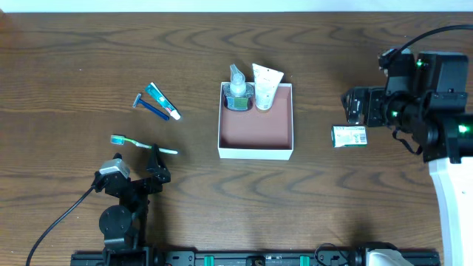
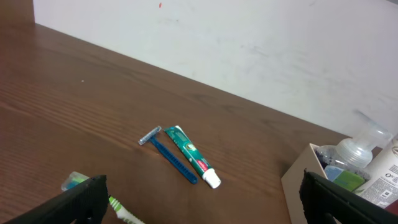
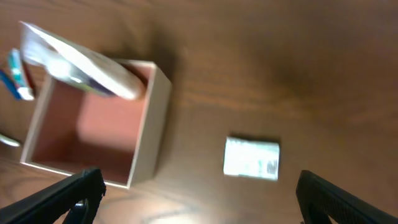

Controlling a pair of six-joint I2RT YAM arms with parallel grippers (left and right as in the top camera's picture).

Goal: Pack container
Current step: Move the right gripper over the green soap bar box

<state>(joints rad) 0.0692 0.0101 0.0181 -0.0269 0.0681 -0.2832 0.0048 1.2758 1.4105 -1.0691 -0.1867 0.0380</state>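
The left gripper [image 2: 205,200] is spread wide with nothing between its fingers [image 2: 81,199]. Closest to it lies a toothbrush [image 1: 140,144], just ahead of the tips, its green head peeking out beside one finger in the wrist view. Farther ahead, a blue razor [image 2: 168,152] and a toothpaste tube [image 2: 193,157] lie side by side, almost touching. Well off to the right of this gripper is the container [image 2: 297,186], of which only a white corner shows in the wrist view.

The right gripper [image 3: 199,196] is also wide open and holds nothing. A small green-and-white packet [image 3: 251,158] lies just ahead of it on the table. Beyond the packet sits the container [image 1: 255,153], apart from it.

The container is square and shallow, with thin white walls and a dull pink-brown floor. At the side farthest from the arm bases, a clear bottle [image 1: 237,89] and a white tube [image 1: 266,85] stand next to each other against the wall, their tops reaching past the rim. The rest of the floor shows plainly. The right wrist view is blurred, so the two items read there only as a pale smear.
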